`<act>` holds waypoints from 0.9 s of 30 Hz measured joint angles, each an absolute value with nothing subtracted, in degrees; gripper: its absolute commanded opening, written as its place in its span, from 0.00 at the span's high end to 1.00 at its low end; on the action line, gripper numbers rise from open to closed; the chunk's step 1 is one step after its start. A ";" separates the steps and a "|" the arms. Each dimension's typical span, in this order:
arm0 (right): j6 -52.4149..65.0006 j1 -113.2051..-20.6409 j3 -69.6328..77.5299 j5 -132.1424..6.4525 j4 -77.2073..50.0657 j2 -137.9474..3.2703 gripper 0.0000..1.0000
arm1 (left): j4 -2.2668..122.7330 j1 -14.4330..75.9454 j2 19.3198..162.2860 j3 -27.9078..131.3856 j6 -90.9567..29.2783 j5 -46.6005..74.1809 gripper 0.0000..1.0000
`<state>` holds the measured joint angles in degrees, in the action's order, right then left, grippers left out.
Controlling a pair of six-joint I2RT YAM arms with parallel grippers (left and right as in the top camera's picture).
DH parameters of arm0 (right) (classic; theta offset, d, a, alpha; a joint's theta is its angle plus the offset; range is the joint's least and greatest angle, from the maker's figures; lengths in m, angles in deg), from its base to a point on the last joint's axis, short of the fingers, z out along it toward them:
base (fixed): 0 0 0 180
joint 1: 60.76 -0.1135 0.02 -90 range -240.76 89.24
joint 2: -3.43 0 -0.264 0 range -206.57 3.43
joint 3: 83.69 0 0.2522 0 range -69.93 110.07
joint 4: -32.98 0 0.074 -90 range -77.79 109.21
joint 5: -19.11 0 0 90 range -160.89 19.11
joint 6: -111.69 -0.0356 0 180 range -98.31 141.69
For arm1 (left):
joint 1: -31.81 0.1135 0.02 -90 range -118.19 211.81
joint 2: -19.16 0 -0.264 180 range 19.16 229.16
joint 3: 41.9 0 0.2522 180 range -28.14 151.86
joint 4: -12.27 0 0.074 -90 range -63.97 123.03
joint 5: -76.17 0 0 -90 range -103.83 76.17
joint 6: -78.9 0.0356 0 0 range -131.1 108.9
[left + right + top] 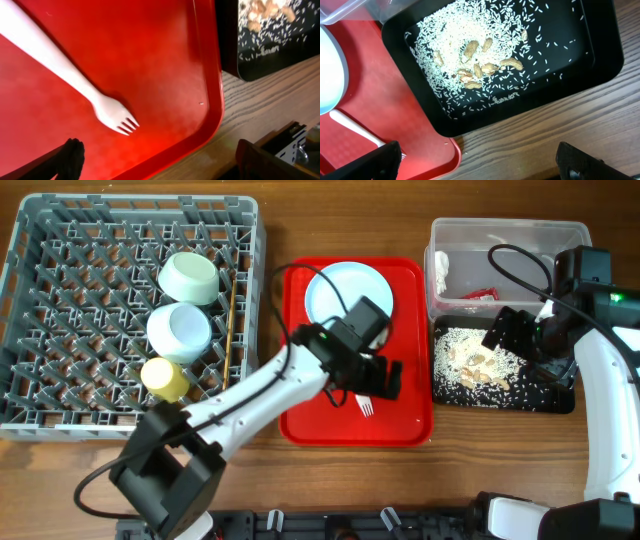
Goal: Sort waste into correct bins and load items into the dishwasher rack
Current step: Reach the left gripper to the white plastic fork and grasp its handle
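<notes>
Loaded in rack point(130, 200): bowl point(190, 277), second bowl point(180, 330), cup point(165, 379), and chopstick point(233, 315) along the right side.

Binned: paper point(441, 268) and sachet point(480, 294) in tub point(500, 230); rice point(455, 45) and beige scraps point(480, 70) in black tray point(600, 65). No loose waste seen on the table. Sorting judged complete.

Left to load: plate point(345, 290) and fork point(75, 75). Both on red tray point(175, 75), plate at the far end, fork nearer the front rim.

Left gripper point(165, 160): low over the fork's tine end, fingers apart, nothing held. Reads as set-up for a fork pick.

Right gripper point(480, 160): above the black tray, fingers apart, empty.

Progress judged at roughly three-quarters. Thin flat fork on a slick tray probably awkward to pinch. Plate likely harder, lying flat with little edge to grip.
</notes>
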<state>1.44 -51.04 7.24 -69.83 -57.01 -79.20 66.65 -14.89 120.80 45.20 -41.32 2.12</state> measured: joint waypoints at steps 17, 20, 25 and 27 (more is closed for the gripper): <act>1.44 -51.04 7.24 -69.83 -57.10 -79.20 0.00 | 68.75 -17.27 129.78 45.20 -61.43 -13.33 0.19; 1.44 -51.04 7.24 -69.83 -57.10 -79.20 0.00 | 68.44 -17.27 131.56 45.20 -61.87 -13.90 0.25; 1.44 -51.04 7.24 -69.81 -57.10 -79.20 0.00 | 68.90 -17.27 131.95 45.27 -62.48 -14.73 0.39; 1.46 -51.04 7.24 -69.83 -57.10 -79.20 0.00 | 69.45 -17.27 131.99 45.27 -62.67 -15.06 0.47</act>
<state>1.46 -51.04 7.24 -69.83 -57.10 -79.20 69.45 -17.27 131.99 45.27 -62.67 -15.06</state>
